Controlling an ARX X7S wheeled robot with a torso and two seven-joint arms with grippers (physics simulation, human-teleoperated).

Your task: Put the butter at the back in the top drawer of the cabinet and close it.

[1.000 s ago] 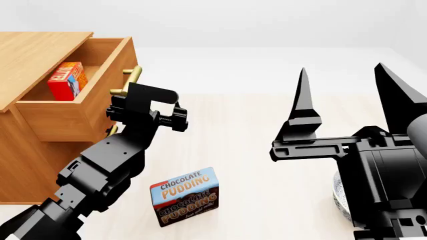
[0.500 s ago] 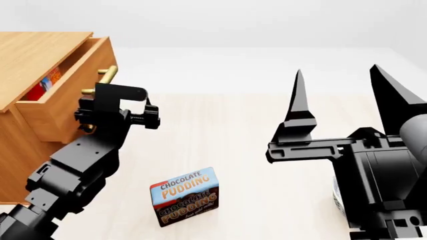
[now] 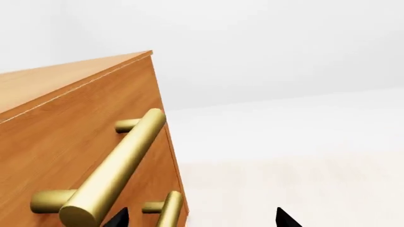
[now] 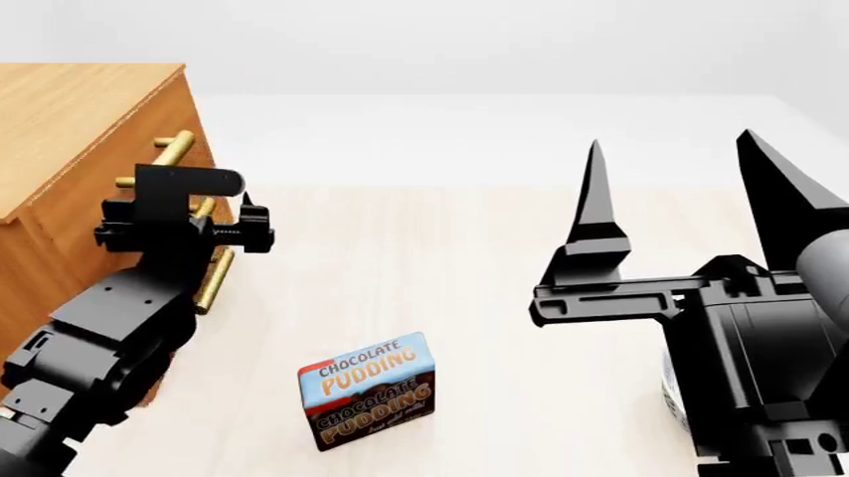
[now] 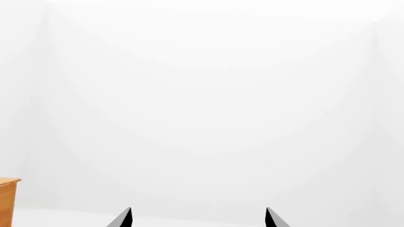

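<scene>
Up close in the left wrist view, the top drawer (image 3: pixel 75 142) sits flush in the cabinet (image 3: pixel 57 85), its brass handle (image 3: pixel 117 165) slanting diagonally just beyond the left gripper (image 3: pixel 198 220), fingers spread, empty. From the head view, the right gripper (image 4: pixel 683 189) gapes open at right; the pudding box (image 4: pixel 369 390) lies lower centre. Butter hidden.

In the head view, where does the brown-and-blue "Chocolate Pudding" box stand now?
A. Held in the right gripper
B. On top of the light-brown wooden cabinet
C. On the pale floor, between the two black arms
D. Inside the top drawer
C: the brown-and-blue "Chocolate Pudding" box stands upright on the pale floor, apart from the light-brown wooden cabinet and touched by neither the left gripper nor the right gripper.
</scene>
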